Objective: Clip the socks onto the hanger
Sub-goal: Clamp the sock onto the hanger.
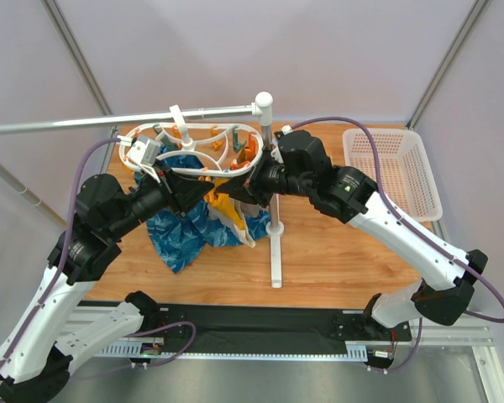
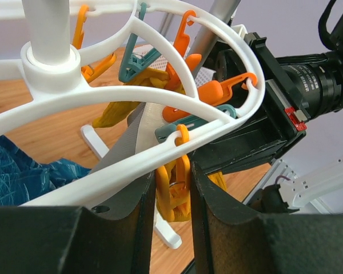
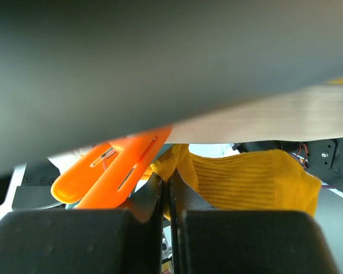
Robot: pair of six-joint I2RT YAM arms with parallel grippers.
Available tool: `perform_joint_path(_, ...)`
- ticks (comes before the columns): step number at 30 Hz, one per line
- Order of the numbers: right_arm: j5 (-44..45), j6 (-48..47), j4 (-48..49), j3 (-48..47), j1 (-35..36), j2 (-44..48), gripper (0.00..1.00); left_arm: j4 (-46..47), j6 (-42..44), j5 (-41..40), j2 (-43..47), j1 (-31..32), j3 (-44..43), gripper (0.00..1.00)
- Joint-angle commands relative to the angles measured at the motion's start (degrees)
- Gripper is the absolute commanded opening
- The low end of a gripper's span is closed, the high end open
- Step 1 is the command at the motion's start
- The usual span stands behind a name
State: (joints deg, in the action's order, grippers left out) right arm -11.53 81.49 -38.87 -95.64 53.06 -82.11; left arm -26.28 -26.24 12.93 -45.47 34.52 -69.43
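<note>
The white oval hanger (image 1: 200,128) with orange clips hangs from the rail at the back. In the left wrist view its ring (image 2: 103,97) crosses just above my fingers. My left gripper (image 2: 172,171) is shut on an orange clip (image 2: 171,197) that hangs from the ring. My right gripper (image 3: 170,181) is shut on the edge of a mustard-yellow sock (image 3: 246,180), held up beside an orange clip (image 3: 111,171). From above, both grippers meet under the hanger's front right part, with the sock (image 1: 224,207) hanging between them. A second sock is not clearly visible.
A long grey rail (image 1: 109,122) ends on a white post (image 1: 265,105) with a base bar (image 1: 275,252). A blue wave-patterned cloth (image 1: 185,231) lies heaped under the hanger. A white basket (image 1: 392,168) stands at the back right.
</note>
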Motion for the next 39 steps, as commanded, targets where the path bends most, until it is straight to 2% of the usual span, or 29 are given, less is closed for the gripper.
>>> perform_joint_path(1, -3.76, 1.65, 5.73, -0.35, 0.03, 0.28, 0.0, -3.42, 0.75, 2.89, -0.49, 0.72, -0.27, 0.0)
perform_joint_path(14, -6.31, 2.53, 7.4, 5.02, 0.38, 2.48, 0.0, -2.02, -1.71, -3.08, 0.3, 0.72, 0.43, 0.0)
perform_joint_path(26, -6.49, 1.21, 7.58, 3.08, 0.55, 1.42, 0.0, -4.3, -3.38, -6.86, -0.06, 0.81, -0.09, 0.0)
perform_joint_path(33, -6.93, 1.65, 8.81, 4.23, 0.73, 1.33, 0.0, -2.64, -5.57, -6.69, 0.64, 0.81, -0.01, 0.0)
perform_joint_path(39, -8.24, 5.34, 13.91, 6.51, 0.91, 1.51, 0.0, 0.88, -6.54, -5.99, 1.62, 0.81, 2.37, 0.0)
